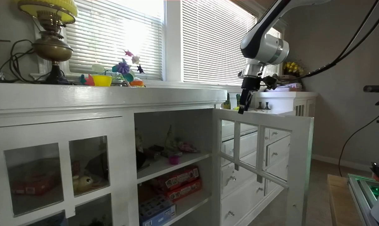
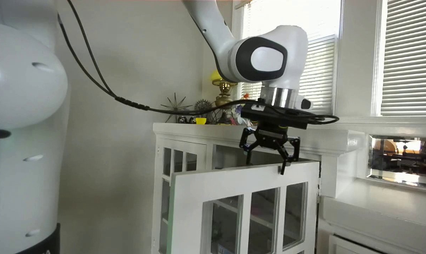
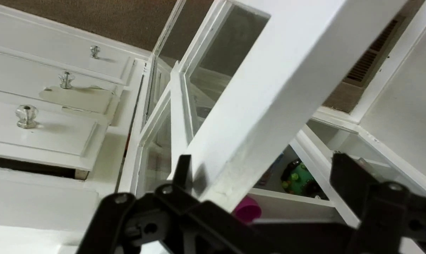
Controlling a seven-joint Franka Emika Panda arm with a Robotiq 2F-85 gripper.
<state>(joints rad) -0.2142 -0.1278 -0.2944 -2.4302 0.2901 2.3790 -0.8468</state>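
Cabinet door point(image 2: 245, 206), white-painted and glazed, stands ajar at a wide angle to the built-in cabinet point(image 1: 123, 157). The gripper point(image 2: 265, 167) points downward directly over the door's top rail point(image 2: 230, 183), nearer the hinge edge than the free edge. The jaws are spread wide and straddle the rail without clamping it. The outer finger point(image 2: 285, 164) hangs at the outer face; contact cannot be confirmed. The inner finger point(image 3: 348, 183) hangs on the shelf side, well apart from the rail.

Step in hand, as judged: placement of the jaws about the rail. To shift the door from this position, press sideways with one finger or close on the rail first. To withdraw, raise the jaws vertically until both fingertips are above the rail, which otherwise blocks sideways travel.

A cable point(image 2: 131, 103) is slung to the gripper; allow slack. Drawers point(image 3: 57, 135) with glass knobs point(image 3: 27, 114) lie beyond the hinge edge. Inside the cabinet, a pink cup point(image 1: 174, 159) stands on the upper shelf point(image 1: 189, 160) near its front edge; two red boxes point(image 1: 183, 177) and a blue box point(image 1: 159, 211) occupy the shelf below point(image 1: 192, 204). The cabinet top point(image 1: 114, 95) overhangs near the hinge edge and may limit travel there. It carries a yellow cup point(image 1: 101, 80), artificial flowers point(image 1: 123, 67) and a brass lamp point(image 1: 52, 50). Window blinds point(image 1: 219, 44) form the background.
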